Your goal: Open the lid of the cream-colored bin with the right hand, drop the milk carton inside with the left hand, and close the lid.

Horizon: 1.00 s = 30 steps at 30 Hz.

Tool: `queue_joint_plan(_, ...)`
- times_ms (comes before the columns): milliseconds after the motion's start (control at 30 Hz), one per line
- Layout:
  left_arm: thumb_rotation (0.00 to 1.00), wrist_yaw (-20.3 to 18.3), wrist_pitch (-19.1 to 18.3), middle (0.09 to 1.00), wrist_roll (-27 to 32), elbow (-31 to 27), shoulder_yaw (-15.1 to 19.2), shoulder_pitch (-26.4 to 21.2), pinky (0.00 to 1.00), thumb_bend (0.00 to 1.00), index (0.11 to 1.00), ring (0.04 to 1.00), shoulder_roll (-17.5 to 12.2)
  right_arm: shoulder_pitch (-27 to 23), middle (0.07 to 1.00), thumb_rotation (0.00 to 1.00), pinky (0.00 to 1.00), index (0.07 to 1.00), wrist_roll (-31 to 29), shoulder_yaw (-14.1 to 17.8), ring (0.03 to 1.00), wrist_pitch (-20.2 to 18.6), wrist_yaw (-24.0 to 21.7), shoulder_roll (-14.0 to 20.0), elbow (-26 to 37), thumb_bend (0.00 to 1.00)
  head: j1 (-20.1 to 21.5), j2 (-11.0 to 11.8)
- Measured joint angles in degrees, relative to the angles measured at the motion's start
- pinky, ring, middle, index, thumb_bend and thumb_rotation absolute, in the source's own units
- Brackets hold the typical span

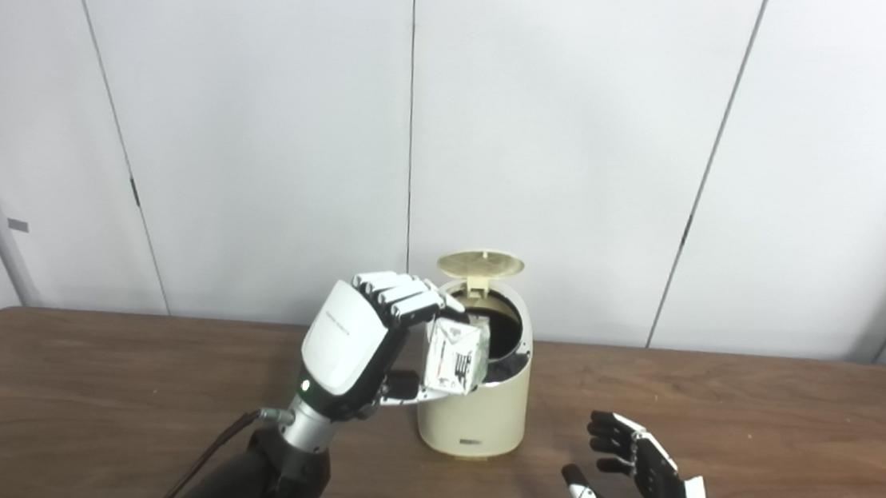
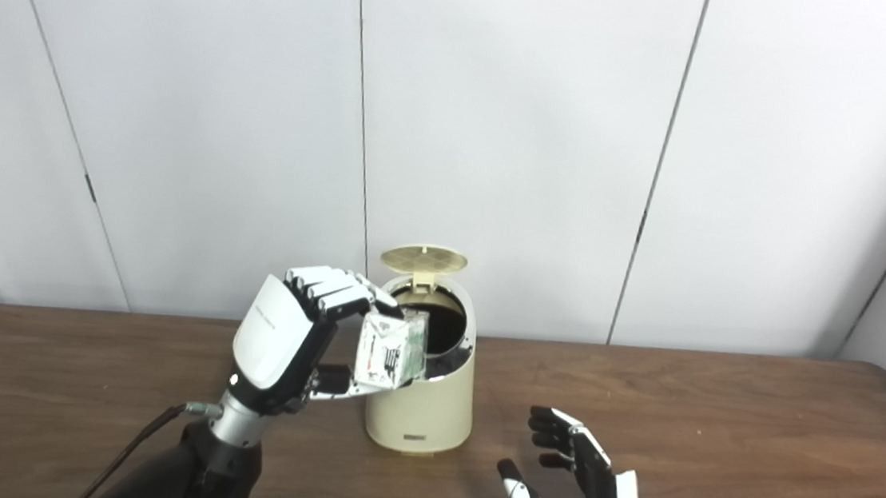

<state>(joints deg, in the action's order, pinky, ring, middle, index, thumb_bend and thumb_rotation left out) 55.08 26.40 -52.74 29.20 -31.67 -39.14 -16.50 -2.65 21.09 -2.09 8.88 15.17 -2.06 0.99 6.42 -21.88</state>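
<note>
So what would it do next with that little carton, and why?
Probably ease the left hand slightly farther over the opening and let go. The milk carton is held at the rim of the cream-colored bin, whose lid already stands open, so dropping it in is what remains. The right hand waits open above the table.

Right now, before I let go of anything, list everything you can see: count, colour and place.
bin: one, cream, centre of the table, standing upright.
lid: one, cream, tipped up and open at the back of the bin.
milk carton: one, white with dark print, held at the bin's opening on its left side.
table: one, dark brown wood, across the foreground.
wall: white panels behind the table.
left hand: one, white and black, shut on the milk carton.
right hand: one, black and white, open, low to the right of the bin.
</note>
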Motion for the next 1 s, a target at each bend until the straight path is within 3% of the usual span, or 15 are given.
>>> queue_joint_plan(300, 0.00, 4.77, 0.85, 0.468, 1.00, 7.54, -2.37, -3.26, 0.20, 0.49, 0.543, 0.352, 1.11, 0.45, 0.697, 0.13, 0.60, 0.698, 0.28, -0.54, 0.678, 0.07, 0.03, -0.21, 0.42, 0.26, 0.17, -0.26)
queue_joint_plan(567, 0.00, 5.89, 1.38, 0.444, 2.07, 12.21, -3.09, -5.34, 0.13, 0.49, 0.523, 0.339, 1.54, 1.36, 0.699, 0.14, 0.59, 0.697, 1.00, -1.05, 0.676, -0.35, 0.02, -0.88, 1.20, 0.27, 0.62, -0.35)
queue_joint_plan(767, 0.00, 8.30, 1.41, 0.441, 2.63, 14.51, -4.31, -6.34, 0.15, 0.49, 0.539, 0.331, 1.77, 1.36, 0.704, 0.14, 0.60, 0.702, 1.05, -1.04, 0.685, -0.92, 0.02, -1.04, 1.24, 0.26, 0.70, -0.26)
queue_joint_plan(1000, 0.00, 7.07, 1.41, 0.472, 2.65, 13.88, -3.82, -6.38, 0.21, 0.50, 0.543, 0.356, 1.57, 1.33, 0.710, 0.14, 0.61, 0.706, 0.94, -1.04, 0.688, -1.49, 0.01, -1.17, 1.24, 0.26, 1.05, -0.09)
